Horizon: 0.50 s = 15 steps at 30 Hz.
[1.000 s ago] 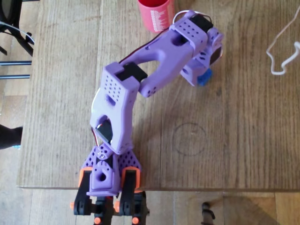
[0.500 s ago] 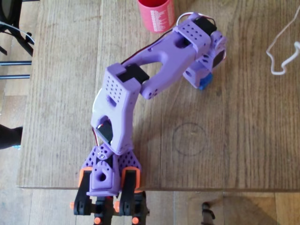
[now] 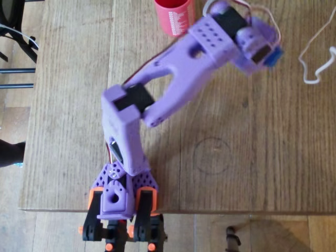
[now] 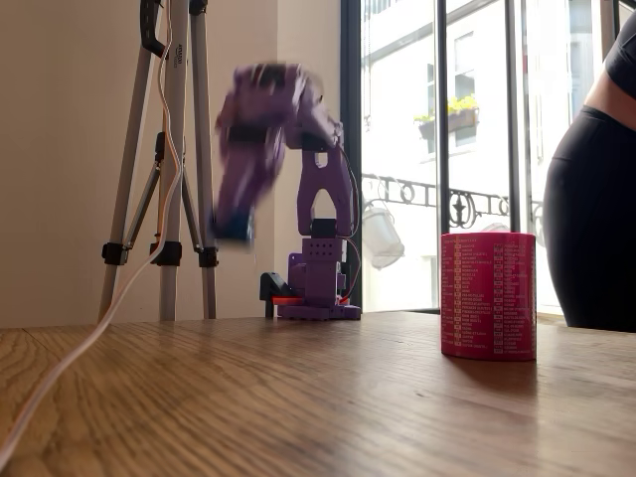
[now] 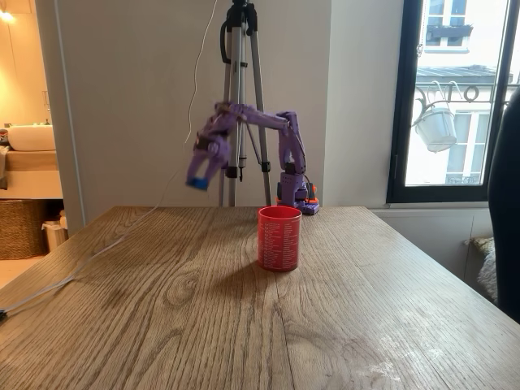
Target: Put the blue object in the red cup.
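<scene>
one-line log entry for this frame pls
phase: carry | pincer: shut on blue brick, raised off table | red cup: upright, apart from pincer | brick in cup: not yet

Table (image 5: 203, 325) grainy matt wood; arm (image 3: 178, 63) matt purple plastic.

I have lifted my end effector (image 3: 269, 56) off the table (image 3: 252, 157) with the blue object (image 3: 273, 58) clamped in it, swinging up and to the right in the overhead view.
</scene>
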Each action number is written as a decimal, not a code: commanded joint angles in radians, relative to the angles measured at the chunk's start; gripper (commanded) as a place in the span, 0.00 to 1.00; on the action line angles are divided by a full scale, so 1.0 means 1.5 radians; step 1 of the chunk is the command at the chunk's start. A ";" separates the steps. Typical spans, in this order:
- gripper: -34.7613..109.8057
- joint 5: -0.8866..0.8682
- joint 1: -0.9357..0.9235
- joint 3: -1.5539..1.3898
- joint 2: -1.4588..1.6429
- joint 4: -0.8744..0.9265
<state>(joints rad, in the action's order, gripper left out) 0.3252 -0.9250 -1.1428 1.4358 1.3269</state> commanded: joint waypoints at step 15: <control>0.25 0.039 0.390 -0.145 0.381 -0.065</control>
<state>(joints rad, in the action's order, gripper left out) 0.3590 -0.5077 -1.2364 1.8669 1.2640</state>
